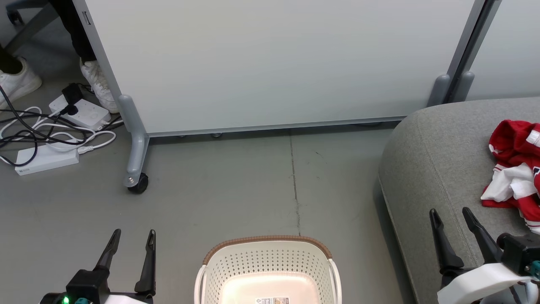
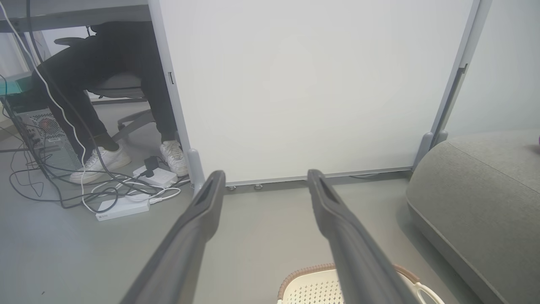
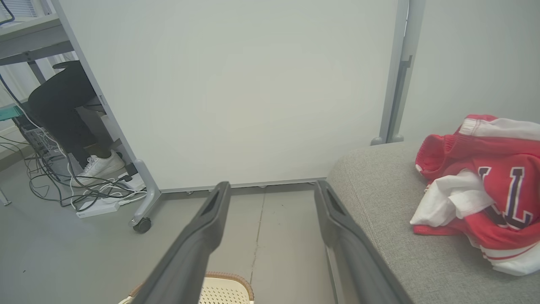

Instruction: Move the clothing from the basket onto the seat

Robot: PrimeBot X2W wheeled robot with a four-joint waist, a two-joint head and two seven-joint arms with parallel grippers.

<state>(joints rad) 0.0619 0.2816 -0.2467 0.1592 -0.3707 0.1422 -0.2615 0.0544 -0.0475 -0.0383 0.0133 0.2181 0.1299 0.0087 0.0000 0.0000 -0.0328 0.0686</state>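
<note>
Both pincers sit nearest, at the head view's bottom edge. The left gripper (image 1: 134, 232) is at the near left over bare floor (image 1: 236, 198), and the right gripper (image 1: 449, 210) is at the near right, seen against the seat (image 1: 438, 160). Each has its two dark fingers spread wide with nothing between them. Between them stands the basket (image 1: 268, 239), cut off by the bottom edge, so just its brown far rim, perforated wall and pale bottom with a small label can be seen.

The clothing (image 1: 517, 169) lies heaped on the seat at the right, apart from both grippers and cut off by the picture's right edge. The right wrist view adds dark lettering on the red cloth, a crumpled white panel and a white-striped hem, though its right edge cuts the heap too.

Far left, behind the white wheeled partition (image 1: 270, 63), the head view catches white shoes (image 1: 19, 82) and power strips (image 1: 84, 112). The left wrist view adds a seated person's dark trousers and a computer tower among the cables.
</note>
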